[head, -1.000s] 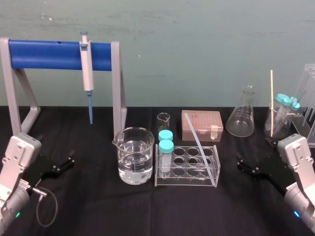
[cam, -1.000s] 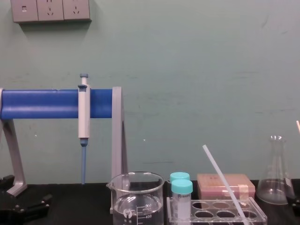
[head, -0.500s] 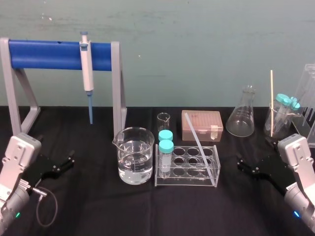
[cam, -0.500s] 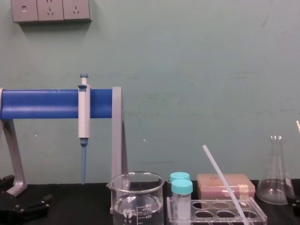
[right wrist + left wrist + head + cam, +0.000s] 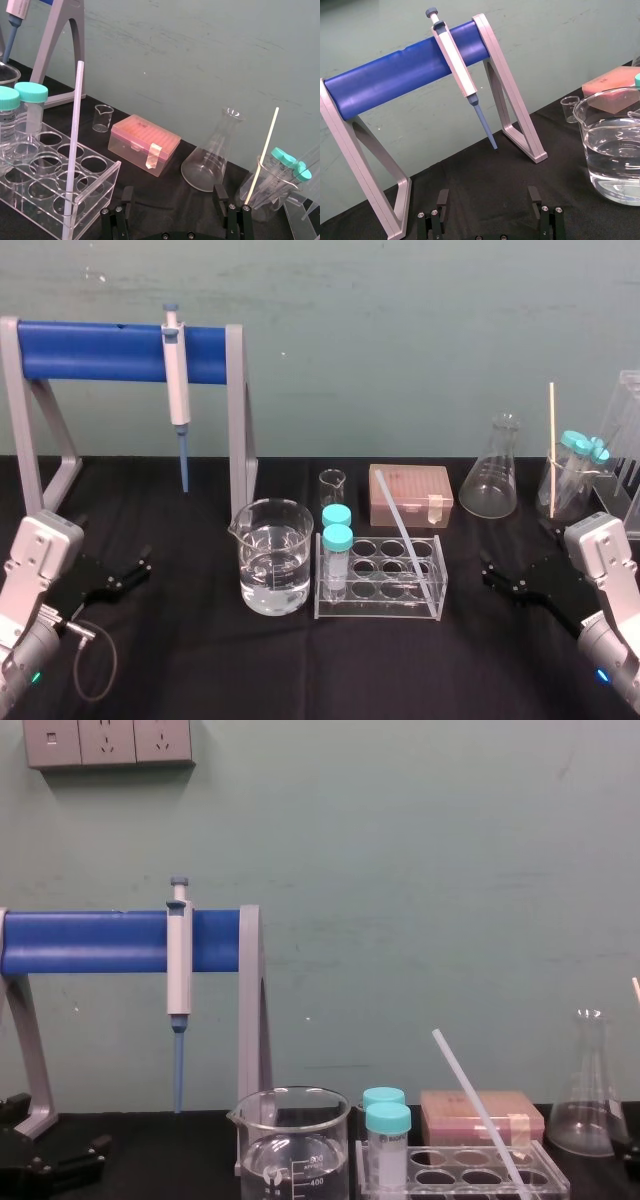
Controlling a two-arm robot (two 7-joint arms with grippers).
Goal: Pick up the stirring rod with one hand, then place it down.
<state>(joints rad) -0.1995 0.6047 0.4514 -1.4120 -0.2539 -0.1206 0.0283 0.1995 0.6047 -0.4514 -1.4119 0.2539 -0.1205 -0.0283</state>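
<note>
stirring rod (image 5: 405, 540) tilted in rack (image 5: 378, 611), left gripper (image 5: 137, 570), right gripper (image 5: 488, 574) low, jaws apart

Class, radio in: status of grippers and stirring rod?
Left gripper and right gripper open, parked low. Stirring rod leans in rack, ungrasped. Capped tubes share rack.

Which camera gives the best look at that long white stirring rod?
The right wrist view: the stirring rod stands close, seen from top down into the clear rack. The head view shows it smaller, leaning; the chest view cuts off its foot.
</note>
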